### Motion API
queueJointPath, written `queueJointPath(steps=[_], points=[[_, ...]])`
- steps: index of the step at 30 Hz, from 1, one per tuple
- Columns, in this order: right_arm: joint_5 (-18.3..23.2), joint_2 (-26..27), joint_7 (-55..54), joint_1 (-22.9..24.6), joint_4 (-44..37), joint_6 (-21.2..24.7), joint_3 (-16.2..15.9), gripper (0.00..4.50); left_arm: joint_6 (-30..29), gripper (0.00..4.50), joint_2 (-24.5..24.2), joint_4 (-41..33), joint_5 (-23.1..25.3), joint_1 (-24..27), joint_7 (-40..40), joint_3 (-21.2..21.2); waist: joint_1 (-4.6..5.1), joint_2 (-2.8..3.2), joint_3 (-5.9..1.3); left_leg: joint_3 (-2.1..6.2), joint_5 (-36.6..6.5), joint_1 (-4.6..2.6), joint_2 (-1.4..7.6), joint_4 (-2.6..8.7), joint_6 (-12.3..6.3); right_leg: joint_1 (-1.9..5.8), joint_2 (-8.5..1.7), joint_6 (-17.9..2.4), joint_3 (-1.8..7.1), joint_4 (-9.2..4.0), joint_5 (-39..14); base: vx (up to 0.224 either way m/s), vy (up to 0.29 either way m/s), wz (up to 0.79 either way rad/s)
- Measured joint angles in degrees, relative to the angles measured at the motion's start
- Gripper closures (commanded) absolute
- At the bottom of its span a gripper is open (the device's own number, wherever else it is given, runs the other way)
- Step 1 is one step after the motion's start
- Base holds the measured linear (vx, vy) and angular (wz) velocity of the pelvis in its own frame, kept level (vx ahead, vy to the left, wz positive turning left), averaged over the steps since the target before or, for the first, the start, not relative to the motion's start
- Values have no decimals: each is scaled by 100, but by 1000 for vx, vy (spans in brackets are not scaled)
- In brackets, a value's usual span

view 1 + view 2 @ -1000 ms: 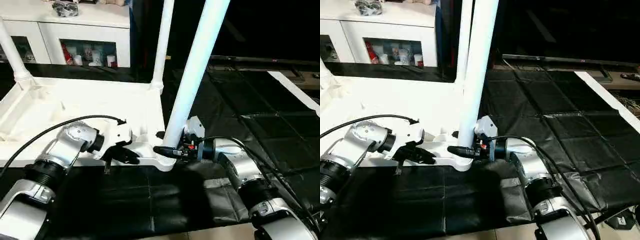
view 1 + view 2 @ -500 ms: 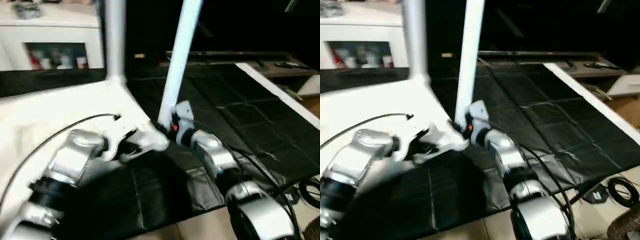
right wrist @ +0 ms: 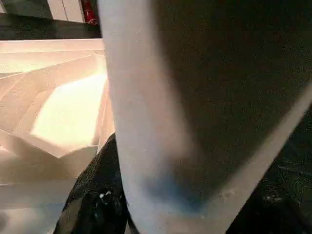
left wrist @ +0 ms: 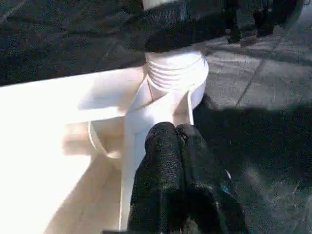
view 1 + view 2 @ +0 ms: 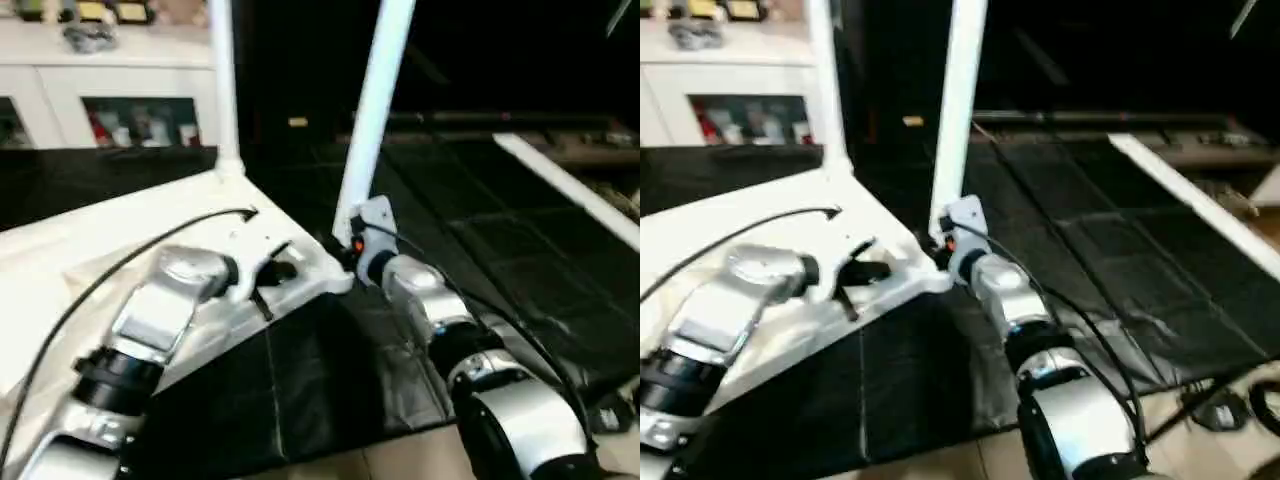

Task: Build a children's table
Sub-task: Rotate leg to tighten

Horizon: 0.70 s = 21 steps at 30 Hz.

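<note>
The children's table lies upside down, its white top (image 5: 120, 230) at the left on a black mat. One leg (image 5: 222, 90) stands in the far corner. A second leg (image 5: 372, 130) rises from the near corner socket (image 4: 175, 73), its ribbed base seated there. My right gripper (image 5: 347, 250) is shut on this leg just above the socket; one black finger (image 3: 92, 195) shows beside the leg (image 3: 141, 122). My left gripper (image 5: 278, 272) is shut, its fingers (image 4: 175, 146) pressed together against a rib of the underside right by that corner.
A white cabinet (image 5: 130, 90) with glass doors stands at the back left. The black mat (image 5: 500, 230) stretches to the right, bordered by a white strip (image 5: 570, 195). A black cable (image 5: 130, 260) runs along my left forearm. Pale floor (image 5: 400, 460) shows at the front.
The whole picture has swung and tilted, so the camera moved. Both grippers stay at the near corner, the right still on the leg, the left still shut.
</note>
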<state>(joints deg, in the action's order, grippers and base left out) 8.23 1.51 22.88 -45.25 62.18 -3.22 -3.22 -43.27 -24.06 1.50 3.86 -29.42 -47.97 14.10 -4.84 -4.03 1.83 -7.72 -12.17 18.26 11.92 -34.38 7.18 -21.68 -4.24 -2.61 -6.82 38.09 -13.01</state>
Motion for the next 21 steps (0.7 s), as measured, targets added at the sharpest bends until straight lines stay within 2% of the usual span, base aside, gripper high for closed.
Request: queueJointPath(steps=[5,6,7,9,11,15,20,21], points=[[-36,4,20,-14,60,-18,59,258,-262,450,102,-109,-185,4,37,-6,19,-2,-2,6,-3,-15,0,20,-3,33,2,3,-8,-87,5,0,0,0],[-36,7,29,-30,79,-18,68,223,-319,430,160,-166,-231,10,26,-6,24,-2,-2,14,-4,-15,-1,26,-6,35,1,5,-11,-110,6,0,0,0],[-36,10,41,-43,94,-18,70,223,-333,430,179,-192,-251,10,23,-5,32,-3,-2,15,-4,-12,-1,27,-6,34,0,5,-10,-115,6,0,0,0],[-35,18,78,-45,112,-18,82,185,-352,407,162,-230,-236,10,36,13,64,-5,-1,15,-6,-11,-3,26,-8,36,-2,5,-9,-126,6,0,0,0],[-38,16,91,-13,201,-18,105,183,-333,401,146,-232,-170,18,101,38,75,-5,1,16,-7,-5,-3,28,-11,35,-2,6,-10,-133,6,0,0,0],[-37,17,155,3,223,-23,124,140,-276,364,156,-191,-18,31,327,147,96,-2,3,12,-7,23,-3,34,-12,20,-2,14,-8,-137,11,0,0,0],[-35,-23,291,61,225,4,167,110,-286,361,169,-171,21,33,435,247,97,-5,1,-25,-4,87,4,43,-14,-31,1,-4,-6,-137,37,0,0,0],[-35,-56,362,142,226,0,167,94,-315,361,204,-171,6,33,440,246,90,10,11,-36,-3,91,4,43,-16,-32,0,-3,-6,-140,37,0,0,0]])
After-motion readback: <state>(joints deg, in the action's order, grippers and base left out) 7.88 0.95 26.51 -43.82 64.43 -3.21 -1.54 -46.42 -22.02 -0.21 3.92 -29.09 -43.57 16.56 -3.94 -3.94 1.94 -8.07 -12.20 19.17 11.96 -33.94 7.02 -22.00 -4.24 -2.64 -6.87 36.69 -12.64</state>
